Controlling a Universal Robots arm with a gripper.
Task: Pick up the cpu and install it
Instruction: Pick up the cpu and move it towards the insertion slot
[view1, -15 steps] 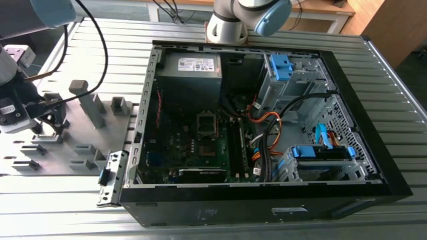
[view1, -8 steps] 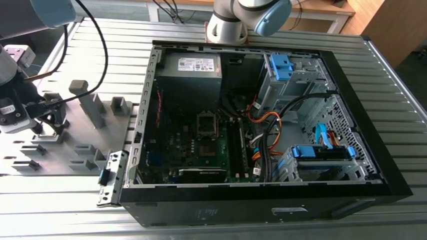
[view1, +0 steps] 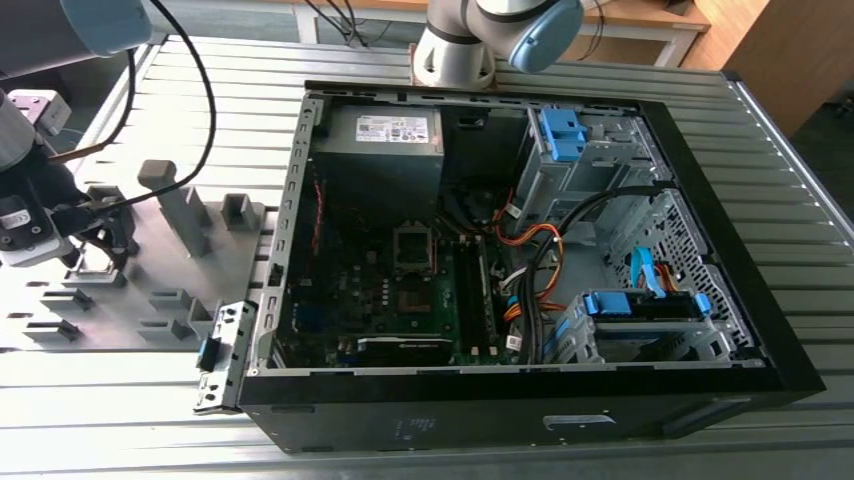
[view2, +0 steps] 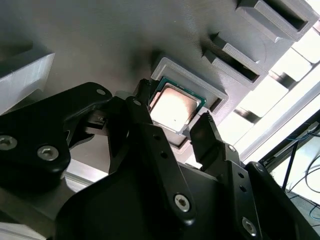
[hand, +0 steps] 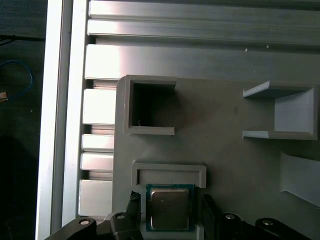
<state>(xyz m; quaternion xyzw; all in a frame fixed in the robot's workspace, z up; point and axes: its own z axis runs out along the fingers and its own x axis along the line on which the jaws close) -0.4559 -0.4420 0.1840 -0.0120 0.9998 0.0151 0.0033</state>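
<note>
The cpu is a small flat square chip with a dull silver face and a green rim. It lies in a shallow raised frame of the grey tray. In both wrist views my gripper hangs right over it, one black finger on each side of the chip. The jaws stand open around the cpu, close to its edges, with a narrow gap on one side. In the exterior view the gripper is low over the tray at that view's left.
The open computer case lies to the exterior view's right of the tray, with the motherboard's square socket near its middle. Raised grey blocks and open pockets stand on the tray. The slatted metal table carries it all.
</note>
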